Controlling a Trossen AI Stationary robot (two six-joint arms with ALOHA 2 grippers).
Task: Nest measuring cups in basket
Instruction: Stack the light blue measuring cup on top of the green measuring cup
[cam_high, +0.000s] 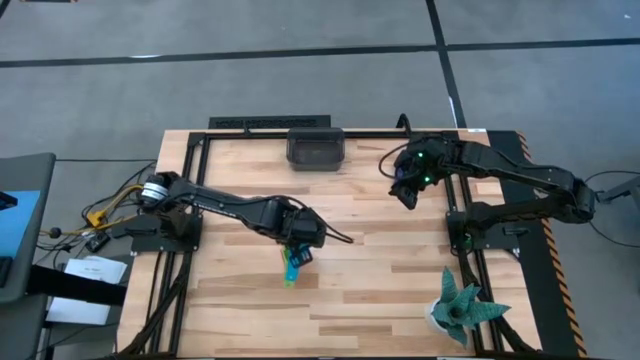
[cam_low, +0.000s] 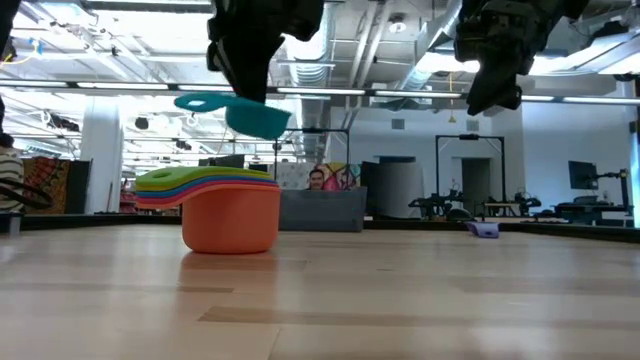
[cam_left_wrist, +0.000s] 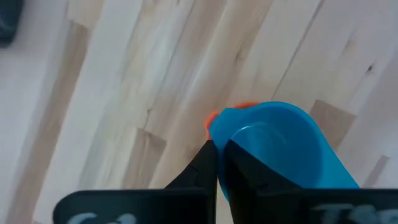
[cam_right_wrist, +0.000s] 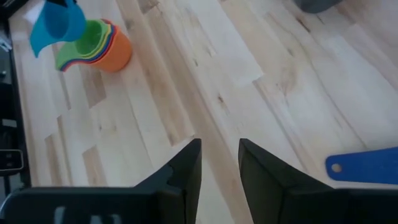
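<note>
A stack of nested measuring cups (cam_low: 232, 215), orange outermost and green on top, stands on its base mid-table (cam_high: 290, 276). Just above it hangs a light blue cup (cam_low: 255, 118), with my left gripper (cam_high: 298, 245) shut on it from above. A royal blue cup rests on the table near my right arm, only its flat handle (cam_right_wrist: 364, 165) showing in the right wrist view. The dark basket (cam_high: 316, 147) stands at the far edge. My right gripper (cam_high: 405, 188) hovers open, high over the far right, with nothing between its fingers. My left gripper pinches the light blue cup's wall at its rim (cam_left_wrist: 225, 127) between its two fingers, one finger apparently inside the bowl and one outside. The fingers come steeply from above. The cup hangs clear of the stack, mouth up, its handle (cam_low: 200, 102) sticking out sideways.
A teal spiky plant-like object (cam_high: 460, 310) stands at the near right corner. Black frame rails run along the table's left, right and far edges. Bare wood lies between the stack and the basket.
</note>
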